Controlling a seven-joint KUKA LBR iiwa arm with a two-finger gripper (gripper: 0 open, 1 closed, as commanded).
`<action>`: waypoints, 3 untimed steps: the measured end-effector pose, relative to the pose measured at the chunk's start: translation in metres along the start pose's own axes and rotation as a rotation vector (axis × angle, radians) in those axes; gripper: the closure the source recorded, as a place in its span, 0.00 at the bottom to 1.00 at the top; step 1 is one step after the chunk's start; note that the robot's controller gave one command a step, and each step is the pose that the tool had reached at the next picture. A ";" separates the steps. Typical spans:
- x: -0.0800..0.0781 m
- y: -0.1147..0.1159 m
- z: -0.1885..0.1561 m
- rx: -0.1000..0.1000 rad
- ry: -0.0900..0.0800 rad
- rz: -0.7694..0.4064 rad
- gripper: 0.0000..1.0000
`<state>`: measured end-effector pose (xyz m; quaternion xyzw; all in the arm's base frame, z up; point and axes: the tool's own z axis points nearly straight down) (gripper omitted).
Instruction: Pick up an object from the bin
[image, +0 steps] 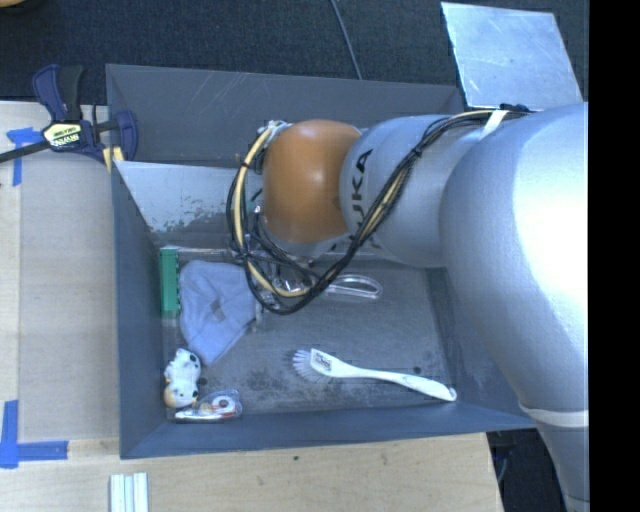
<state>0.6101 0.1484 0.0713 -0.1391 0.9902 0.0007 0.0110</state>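
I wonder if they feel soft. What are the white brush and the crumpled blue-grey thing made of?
The white brush looks like hard plastic: a smooth, slightly shiny handle with white bristles at one end. The blue-grey cloth is probably soft, matte fabric, since it lies creased and folded.

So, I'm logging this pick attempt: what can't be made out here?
Camera view:
- Bin floor beneath the orange wrist cover: hidden by the cover and cables.
- Clear plastic piece: left end behind the cables, kind unclear.
- Small packet beside the white toy figure: too small to identify.
- Bin's right wall: covered by the arm.
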 end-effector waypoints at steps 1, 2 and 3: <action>0.004 0.004 -0.002 -0.001 -0.001 0.103 1.00; 0.005 0.004 -0.002 -0.001 -0.001 0.123 1.00; 0.005 0.004 -0.012 -0.001 -0.001 0.127 1.00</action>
